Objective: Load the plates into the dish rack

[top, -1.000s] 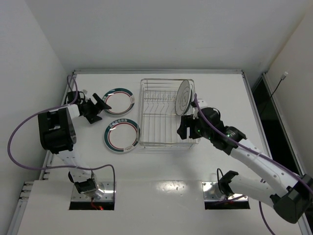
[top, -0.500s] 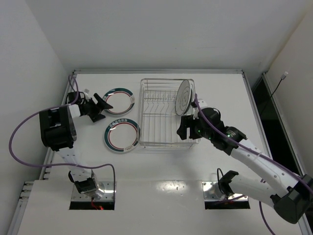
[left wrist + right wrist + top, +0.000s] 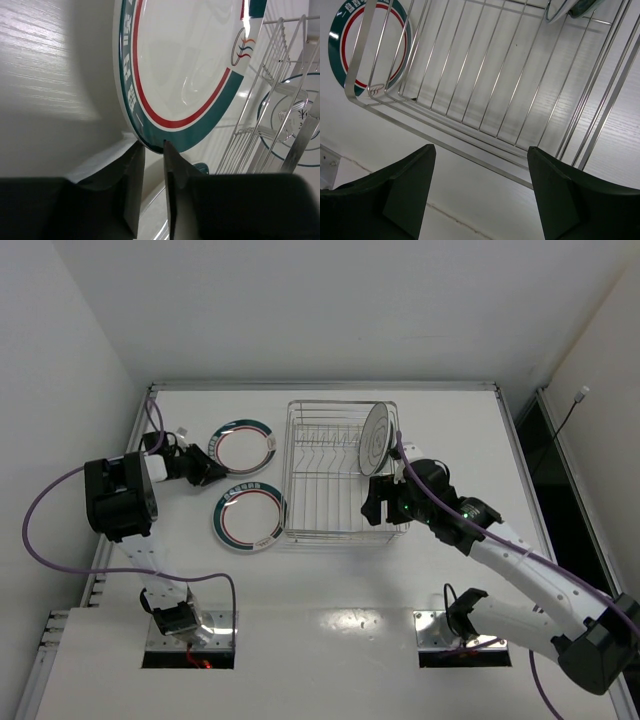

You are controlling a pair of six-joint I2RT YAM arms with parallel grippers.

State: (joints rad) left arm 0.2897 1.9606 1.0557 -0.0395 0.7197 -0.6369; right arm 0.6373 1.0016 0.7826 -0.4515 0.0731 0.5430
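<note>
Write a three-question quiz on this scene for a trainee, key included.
1. True or false: the right gripper holds a plate.
2. The left gripper is closed on: A) the rim of the far green-rimmed plate; B) a rack wire; C) nothing.
3. How many green-rimmed plates lie outside the dish rack?
Key: 1 false, it is open and empty; 2 A; 3 two.

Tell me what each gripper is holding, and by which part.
The left gripper pinches the far green-rimmed plate by its rim, at the near-left edge. The right gripper is open and holds nothing.
</note>
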